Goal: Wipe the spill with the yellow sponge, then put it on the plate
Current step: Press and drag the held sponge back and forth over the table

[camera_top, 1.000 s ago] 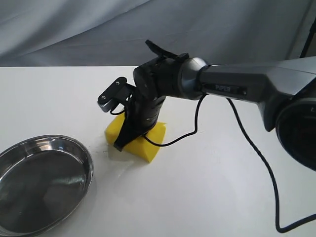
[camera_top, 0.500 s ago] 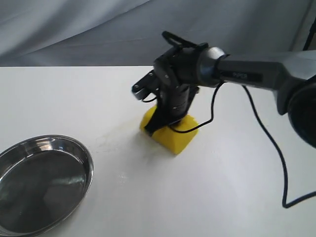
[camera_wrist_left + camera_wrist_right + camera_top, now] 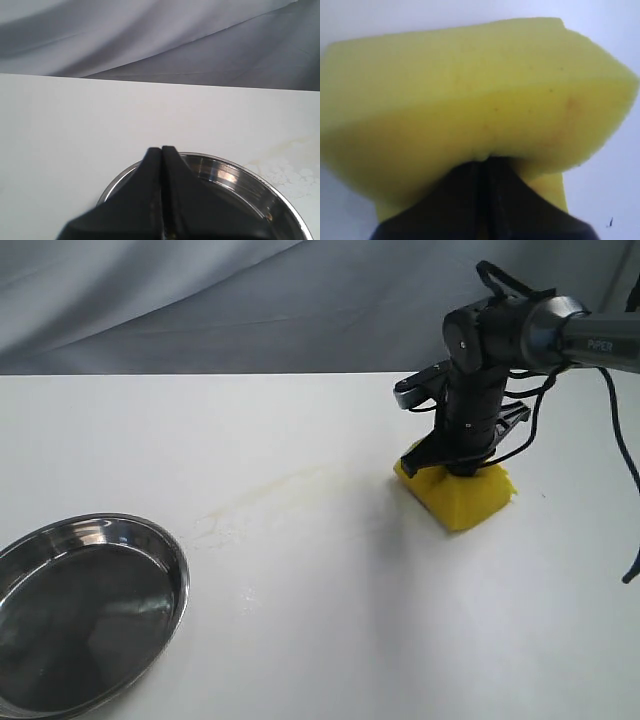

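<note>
My right gripper (image 3: 452, 462) is shut on the yellow sponge (image 3: 462, 496), pinching its top and pressing it onto the white table at the right of the exterior view. In the right wrist view the sponge (image 3: 475, 100) fills the picture, squeezed in by the closed gripper (image 3: 482, 162). A faint amber smear, the spill (image 3: 262, 496), streaks the table between sponge and plate. The steel plate (image 3: 25, 550) sits at the front left. My left gripper (image 3: 161, 150) is shut and empty short of the plate (image 3: 240, 172); it does not show in the exterior view.
A grey cloth backdrop (image 3: 200, 300) hangs behind the table's far edge. A black cable (image 3: 625, 490) trails from the right arm down the right side. In the left wrist view the spill (image 3: 290, 160) lies beside the plate.
My right gripper has dragged the sponge from near the plate across the table to the right, leaving a thin amber streak behind it.
</note>
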`<state>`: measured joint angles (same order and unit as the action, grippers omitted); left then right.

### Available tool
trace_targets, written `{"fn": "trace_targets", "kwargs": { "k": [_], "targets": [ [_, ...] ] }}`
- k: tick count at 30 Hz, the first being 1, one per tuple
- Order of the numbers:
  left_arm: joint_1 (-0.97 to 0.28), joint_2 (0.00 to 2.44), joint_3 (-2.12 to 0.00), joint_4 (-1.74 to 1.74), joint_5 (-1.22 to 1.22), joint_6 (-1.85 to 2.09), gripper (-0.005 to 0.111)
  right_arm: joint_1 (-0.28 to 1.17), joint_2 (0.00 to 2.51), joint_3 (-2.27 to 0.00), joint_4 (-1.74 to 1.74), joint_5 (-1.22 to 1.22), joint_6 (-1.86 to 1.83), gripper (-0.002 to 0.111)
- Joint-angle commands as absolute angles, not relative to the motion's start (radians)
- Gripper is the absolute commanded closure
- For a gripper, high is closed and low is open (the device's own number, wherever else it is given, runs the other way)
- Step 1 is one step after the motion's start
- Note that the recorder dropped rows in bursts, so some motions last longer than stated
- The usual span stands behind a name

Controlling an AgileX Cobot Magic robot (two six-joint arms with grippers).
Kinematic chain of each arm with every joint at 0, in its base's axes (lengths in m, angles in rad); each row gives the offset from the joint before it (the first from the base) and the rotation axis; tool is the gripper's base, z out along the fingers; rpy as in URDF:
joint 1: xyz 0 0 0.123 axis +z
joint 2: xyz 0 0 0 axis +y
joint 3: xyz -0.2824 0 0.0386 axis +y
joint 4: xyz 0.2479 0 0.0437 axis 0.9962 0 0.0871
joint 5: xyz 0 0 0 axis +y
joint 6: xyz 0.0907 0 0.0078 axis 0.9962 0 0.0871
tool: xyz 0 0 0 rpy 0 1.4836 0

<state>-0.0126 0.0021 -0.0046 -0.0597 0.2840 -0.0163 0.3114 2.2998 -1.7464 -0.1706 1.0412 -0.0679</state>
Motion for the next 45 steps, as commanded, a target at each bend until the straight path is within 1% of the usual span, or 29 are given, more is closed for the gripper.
{"fn": "trace_targets", "kwargs": {
  "k": [1,4,8,11,16,18,20,25,30,33,39,45],
  "targets": [
    [-0.016,0.000,0.000,-0.059,0.277,-0.021,0.107,0.372,2.332,-1.723,-0.021,1.039,-0.146,0.108],
    [-0.016,0.000,0.000,-0.059,0.277,-0.021,0.107,0.463,2.332,-1.723,0.027,0.962,-0.206,0.108],
    [-0.016,0.000,0.000,-0.059,0.277,-0.021,0.107,0.602,2.332,-1.723,0.028,0.851,-0.332,0.108],
    [-0.016,0.000,0.000,-0.059,0.277,-0.021,0.107,0.693,2.332,-1.724,0.009,0.769,-0.354,0.108],
    [-0.016,0.000,0.000,-0.059,0.277,-0.021,0.107,0.777,2.332,-1.724,0.000,0.629,-0.354,0.108],
    [-0.016,0.000,0.000,-0.059,0.277,-0.021,0.107,0.779,2.332,-1.724,0.000,0.592,-0.352,0.108],
    [-0.016,0.000,0.000,-0.059,0.277,-0.021,0.107,0.778,2.342,-1.751,0.006,0.624,-0.352,0.108],
    [-0.016,0.000,0.000,-0.059,0.277,-0.021,0.107,0.789,2.413,-1.926,0.054,0.814,-0.439,0.108],
    [-0.016,0.000,0.000,-0.059,0.277,-0.021,0.107,0.800,2.509,-2.115,0.054,0.895,-0.416,0.108],
    [-0.016,0.000,0.000,-0.059,0.277,-0.021,0.107,0.783,2.563,-2.197,-0.017,0.949,-0.369,0.108],
    [-0.016,0.000,0.000,-0.059,0.277,-0.021,0.107,0.723,2.613,-2.224,-0.282,1.056,-0.155,0.108],
    [-0.016,0.000,0.000,-0.059,0.277,-0.021,0.107,0.613,2.613,-2.224,-0.331,1.163,-0.107,0.108]
  ]
}}
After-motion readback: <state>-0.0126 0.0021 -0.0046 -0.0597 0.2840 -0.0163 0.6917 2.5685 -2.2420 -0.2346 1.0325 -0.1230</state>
